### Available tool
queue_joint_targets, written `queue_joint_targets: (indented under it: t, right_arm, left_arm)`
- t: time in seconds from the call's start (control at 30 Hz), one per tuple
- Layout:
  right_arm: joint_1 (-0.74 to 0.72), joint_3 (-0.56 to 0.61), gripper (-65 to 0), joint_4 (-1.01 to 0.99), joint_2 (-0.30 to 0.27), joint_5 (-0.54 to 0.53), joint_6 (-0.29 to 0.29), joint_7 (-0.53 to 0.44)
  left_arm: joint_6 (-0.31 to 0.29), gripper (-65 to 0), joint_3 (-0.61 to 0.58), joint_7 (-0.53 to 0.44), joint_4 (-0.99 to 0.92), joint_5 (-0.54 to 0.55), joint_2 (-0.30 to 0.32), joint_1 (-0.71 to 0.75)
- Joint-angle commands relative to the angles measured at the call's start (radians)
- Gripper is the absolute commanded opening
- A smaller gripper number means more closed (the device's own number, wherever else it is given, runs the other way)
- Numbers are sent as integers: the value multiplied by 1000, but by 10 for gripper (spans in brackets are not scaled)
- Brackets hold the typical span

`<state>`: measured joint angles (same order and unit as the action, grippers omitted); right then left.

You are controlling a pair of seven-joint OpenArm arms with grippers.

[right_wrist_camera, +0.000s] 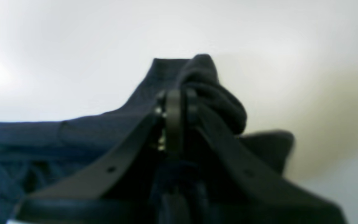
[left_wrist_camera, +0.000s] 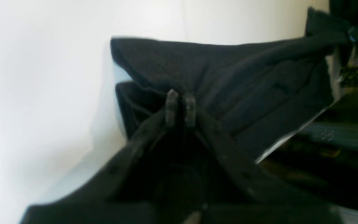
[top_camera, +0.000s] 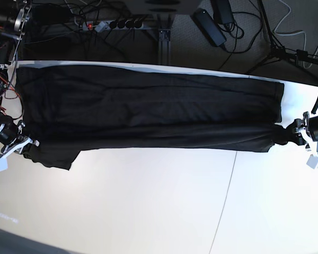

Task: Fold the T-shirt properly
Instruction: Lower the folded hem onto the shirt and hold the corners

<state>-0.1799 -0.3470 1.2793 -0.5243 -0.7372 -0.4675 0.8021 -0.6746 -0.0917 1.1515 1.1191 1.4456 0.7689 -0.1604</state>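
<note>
Black T-shirt (top_camera: 148, 100): we see it spread wide on the white bench (top_camera: 148, 211), from the left side to the right side, its long far edge lying near the far edge of the bench.
Near edge of the cloth: between the two grippers it makes one long, narrow band, a little hanging in curve at the middle.
Left gripper (left_wrist_camera: 180, 104): at the right end in the base view; its jaws are closed together on the T-shirt, and we see the dark cloth pinched at the tips.
Right gripper (right_wrist_camera: 177, 104): at the left end in the base view; also closed on the T-shirt, with cloth bunched around the fingertips.
Left flap (top_camera: 55, 157): beside the right gripper, one small piece of the shirt comes out toward the near side and hangs above the bench.
Right corner (top_camera: 262, 144): near the left gripper, a short piece of cloth extends under the band, toward the near side.
Folds: in both wrist views we find soft creases which run from the pinched places.
Bench line (top_camera: 225, 201): thin and dark, it goes from the shirt toward the near side.
Cables (top_camera: 236, 32): black, beyond the far edge of the bench.
</note>
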Motion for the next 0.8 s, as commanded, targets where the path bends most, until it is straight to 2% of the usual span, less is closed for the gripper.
queue_joint_targets:
  t: [0.0,0.57,0.77]
  right_arm:
    - [-5,-9,-650,35,-32,-22,-65,-24]
    - [258,-61,-650,309,-38,-23,-64,-20]
    - [344,-80,-650,350,-38,-32,-63,-20]
  left_arm:
    - [-23,-650,8,-10,34,22,30,-3]
    - [-23,-650,8,-42,59,-22,29,31]
    - [-23,-546,8,-49,59,-22,29,31]
